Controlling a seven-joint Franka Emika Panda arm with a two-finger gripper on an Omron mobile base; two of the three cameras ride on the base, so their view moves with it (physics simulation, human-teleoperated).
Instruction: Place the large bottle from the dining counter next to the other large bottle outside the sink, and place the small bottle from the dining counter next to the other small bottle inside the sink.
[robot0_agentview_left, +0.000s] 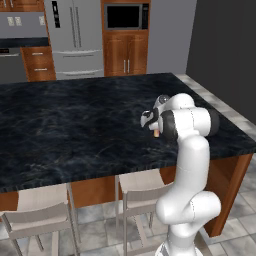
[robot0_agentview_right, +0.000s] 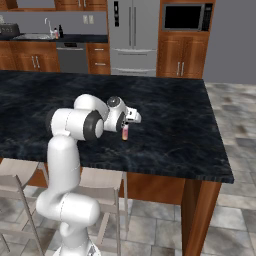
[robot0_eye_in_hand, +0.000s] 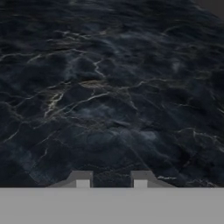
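Small bottle stands upright on the dark marble bench, near its front edge, directly under the gripper. Can't tell whether the fingers grip it; hand view shows them narrowly apart over bare marble.

Most of the small bottle on the counter shows below my gripper; whether my jaws press it I cannot tell. Far behind the counter, the items beside the sink are too small to identify.
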